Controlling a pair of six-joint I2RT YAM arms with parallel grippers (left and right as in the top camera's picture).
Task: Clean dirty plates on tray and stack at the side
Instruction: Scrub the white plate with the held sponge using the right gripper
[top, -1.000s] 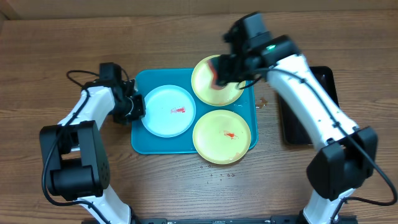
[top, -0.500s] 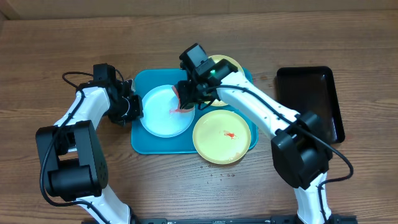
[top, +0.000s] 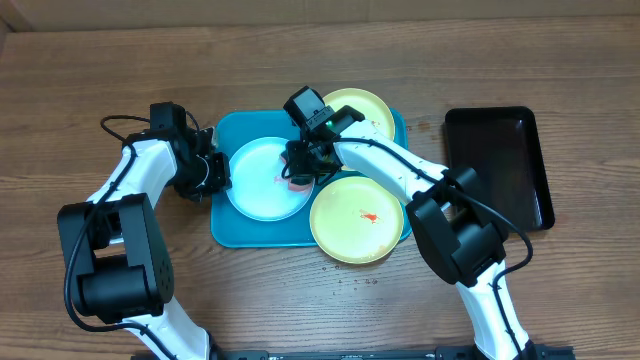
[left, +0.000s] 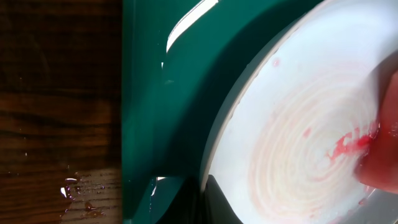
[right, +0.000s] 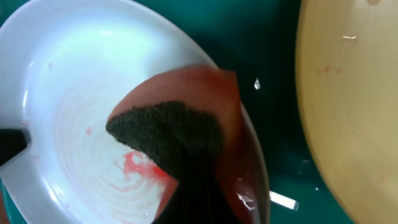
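The teal tray (top: 237, 232) holds three plates. The white plate (top: 258, 182) lies at its left, with a red smear and faint pink swirls (left: 298, 155). One yellow-green plate (top: 367, 108) lies at the back right, another (top: 345, 222) with a red smear at the front right. My left gripper (top: 215, 174) is shut on the white plate's left rim (left: 211, 186). My right gripper (top: 300, 170) is shut on a red sponge (right: 180, 130) with a dark scouring side, pressed on the white plate (right: 68, 112) over the smear.
A narrow black tray (top: 500, 165) lies on the wooden table at the right. Water drops sit on the wood left of the teal tray (left: 81, 186). The right arm reaches across the tray's back half.
My right gripper moved left with the sponge from the back yellow-green plate to the white plate and now rubs its smear. The left gripper stayed on the white plate's rim.
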